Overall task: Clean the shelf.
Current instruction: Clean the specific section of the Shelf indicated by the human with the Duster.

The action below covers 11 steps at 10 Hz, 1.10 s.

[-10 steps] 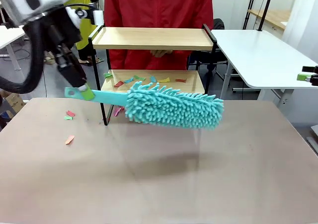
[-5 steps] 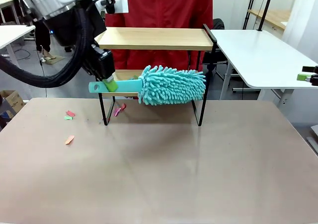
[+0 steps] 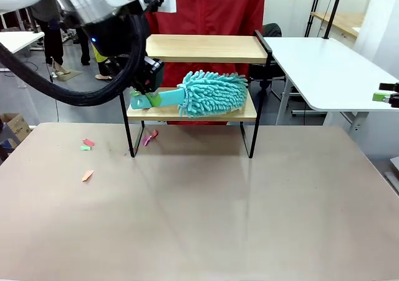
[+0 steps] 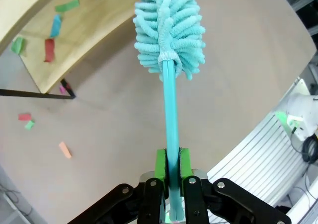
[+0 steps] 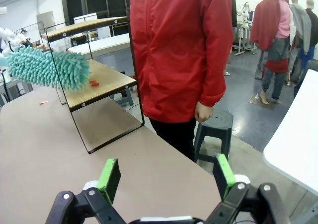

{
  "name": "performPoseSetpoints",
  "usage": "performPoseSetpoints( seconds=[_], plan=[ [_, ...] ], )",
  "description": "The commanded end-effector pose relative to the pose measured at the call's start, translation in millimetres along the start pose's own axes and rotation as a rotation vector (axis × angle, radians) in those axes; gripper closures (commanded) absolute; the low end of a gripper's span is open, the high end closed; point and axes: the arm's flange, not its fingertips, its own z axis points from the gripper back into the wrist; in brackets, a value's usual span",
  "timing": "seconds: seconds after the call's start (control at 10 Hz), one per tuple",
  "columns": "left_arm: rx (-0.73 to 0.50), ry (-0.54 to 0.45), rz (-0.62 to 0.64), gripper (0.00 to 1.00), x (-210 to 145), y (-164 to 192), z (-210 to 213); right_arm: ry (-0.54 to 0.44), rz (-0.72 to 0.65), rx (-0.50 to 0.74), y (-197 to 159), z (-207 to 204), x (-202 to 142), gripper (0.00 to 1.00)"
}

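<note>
Looking across the desk (image 3: 199,219) in the front view, the shelf (image 3: 199,47) stands at its far middle, before a person (image 3: 206,7) in a red jacket. The left hand (image 3: 144,98) is clenched on the handle of a turquoise chenille duster (image 3: 212,94), whose fluffy head is in the air just in front of the shelf's lower board. A few paper scraps (image 3: 87,145) lie on the desk left of the shelf. In the left wrist view, the green pads (image 4: 160,163) pinch the duster's handle from both sides, and coloured strips (image 4: 49,50) sit on the lower board. In the right wrist view, the right hand (image 5: 166,177) is released, holding nothing, facing the shelf's end and the person.
</note>
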Motion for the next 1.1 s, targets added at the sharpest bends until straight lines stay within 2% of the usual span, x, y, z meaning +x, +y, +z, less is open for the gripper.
performPoseSetpoints(
  seconds=[0.0, 0.2, 0.4, 0.6, 1.0],
  plan=[
    [0.011, 0.0, 0.012, 0.87, -13.7, 5.0, 14.1, -0.001, 0.004, -0.001, 1.0, -1.0, 2.2, 0.0],
    [-0.001, 0.003, 0.004, 0.87, -2.0, 1.6, 2.1, -0.001, 0.004, -0.001, 1.0, -1.0, 2.2, 0.0],
    [0.075, -0.082, 0.081, 0.87, 20.5, -38.0, -5.4, -0.001, 0.004, -0.001, 1.0, -1.0, 2.2, 0.0],
    [0.069, -0.147, 0.171, 0.87, 24.0, -57.0, -13.1, -0.001, 0.004, -0.001, 1.0, -1.0, 2.2, 0.0],
    [0.162, -0.203, 0.34, 0.87, 51.6, -123.8, -56.7, -0.001, 0.004, -0.001, 1.0, -1.0, 2.2, 0.0]
  ],
)
